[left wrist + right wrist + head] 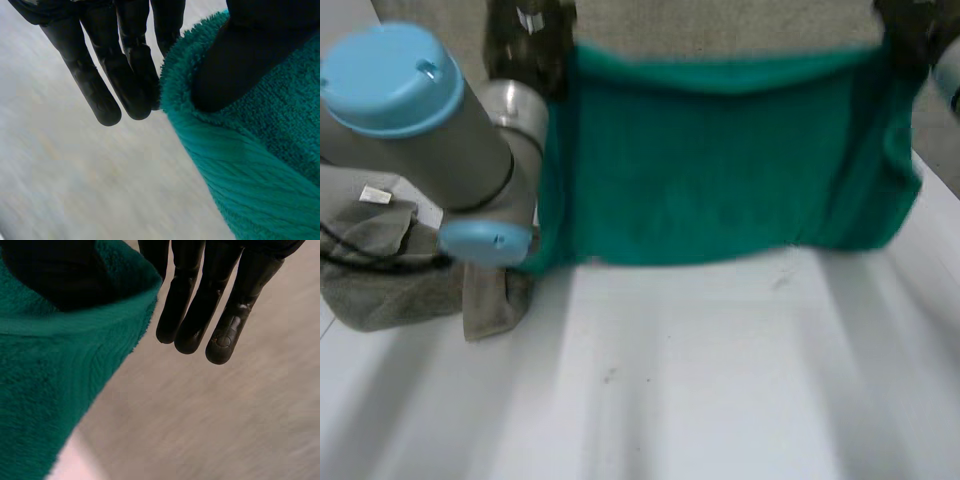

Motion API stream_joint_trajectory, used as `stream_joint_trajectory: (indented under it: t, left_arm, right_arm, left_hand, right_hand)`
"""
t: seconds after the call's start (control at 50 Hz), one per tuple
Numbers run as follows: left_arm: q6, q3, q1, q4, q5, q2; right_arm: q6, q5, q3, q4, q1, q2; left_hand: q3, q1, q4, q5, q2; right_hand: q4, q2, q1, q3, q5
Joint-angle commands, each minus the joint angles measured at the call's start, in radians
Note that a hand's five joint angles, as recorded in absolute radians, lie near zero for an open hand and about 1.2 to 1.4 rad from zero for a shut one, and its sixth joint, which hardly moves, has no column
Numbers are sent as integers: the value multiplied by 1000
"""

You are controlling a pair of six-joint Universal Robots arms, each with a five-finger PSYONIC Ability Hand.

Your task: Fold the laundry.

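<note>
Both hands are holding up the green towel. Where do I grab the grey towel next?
Take the grey towel by the loose flap sticking out of the heap on its near side, coming from the bare middle of the table. The rest is bunched and partly under the left arm, so this probably pinches easiest.

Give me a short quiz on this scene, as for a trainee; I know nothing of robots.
1. Pick one: what colour is the towel that the left hand and right hand hold up between them? A red, B green, C white.
2. True or false: grey cloths lie on the table beside the left arm.
3. Fill in: each hand pins a top corner of the towel with its ____.
Key: 1 B; 2 true; 3 thumb.
</note>
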Motion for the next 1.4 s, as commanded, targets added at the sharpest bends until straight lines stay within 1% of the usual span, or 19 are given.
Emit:
stream_joint_trajectory:
  t: [0.02,0.1,0.24,0.4,0.5,0.62,0.7,0.86,0.94,0.98,1.02,1.04,1.1,1.18,1.26,1.28,1.34,1.36,1.4]
  left_arm:
    - [-4,-5,1,267,-9,102]
    - [-17,-118,6,281,-5,165]
    - [-44,-316,21,280,-5,184]
    - [-47,-603,20,286,0,167]
    - [-34,-730,12,281,-11,124]
    - [-12,-832,9,246,-17,151]
    - [26,-901,8,205,-17,231]
    - [35,-1019,1,79,-17,325]
    - [29,-1054,-34,-7,-18,349]
    - [29,-1060,-61,-48,-20,357]
    - [28,-1060,-71,-68,-21,366]
    - [28,-1057,-71,-79,-24,383]
    - [26,-1048,-62,-84,-28,425]
    - [29,-1021,3,-73,-12,504]
    - [31,-987,122,-67,50,534]
    - [32,-978,173,-68,102,532]
    - [32,-965,242,-71,201,526]
    - [32,-956,292,-71,266,511]
    - [31,-944,346,-73,331,475]
  right_arm:
    - [203,64,28,-356,1,-104]
    - [202,62,100,-339,-4,-119]
    - [190,36,268,-262,-7,-133]
    - [49,-76,577,-121,-5,-130]
    - [-68,-88,776,-112,-7,-129]
    - [-100,-91,873,-104,-16,-141]
    - [-117,-91,933,-78,-50,-207]
    - [-254,-97,1039,52,-102,-306]
    - [-310,-96,1071,130,-107,-353]
    - [-324,-99,1082,152,-113,-372]
    - [-324,-105,1086,149,-119,-386]
    - [-323,-108,1088,144,-127,-392]
    - [-318,-111,1092,132,-134,-394]
    - [-309,-114,1106,80,-137,-389]
    - [-291,-119,1132,22,-162,-389]
    - [-281,-119,1141,8,-168,-389]
    - [-268,-120,1152,-11,-168,-389]
    - [-265,-120,1155,-14,-168,-389]
    - [-261,-120,1161,-20,-168,-389]
  left_hand:
    - [203,259,197,245,203]
    - [203,259,197,245,203]
    - [203,259,197,245,203]
    - [203,259,197,245,203]
    - [203,259,197,245,203]
    - [203,259,197,245,203]
    - [194,251,189,237,194]
    - [165,221,160,207,165]
    - [-11,45,-16,31,-11]
    - [-190,-133,-195,-147,-190]
    - [-453,-397,-458,-411,-453]
    - [-754,-698,-759,-712,-754]
    - [-927,-871,-932,-885,-927]
    - [-998,-941,-1003,-955,-998]
    - [-998,-941,-1003,-955,-998]
    - [-995,-938,-1000,-952,-995]
    - [-989,-933,-994,-947,-989]
    - [-983,-927,-988,-941,-983]
    - [-977,-921,-983,-935,-977]
  right_hand:
    - [209,217,407,217,227]
    - [209,217,407,217,227]
    - [209,217,407,217,227]
    - [209,217,407,217,227]
    - [209,217,407,217,227]
    - [209,217,407,217,227]
    - [209,217,407,217,227]
    - [209,217,407,217,227]
    - [209,217,407,217,227]
    - [209,217,407,217,227]
    - [209,217,407,217,227]
    - [209,217,407,217,227]
    - [209,217,407,217,227]
    - [209,217,407,217,227]
    - [209,217,407,217,227]
    - [209,217,407,217,227]
    - [209,217,407,217,227]
    - [209,217,407,217,227]
    - [209,217,407,217,227]
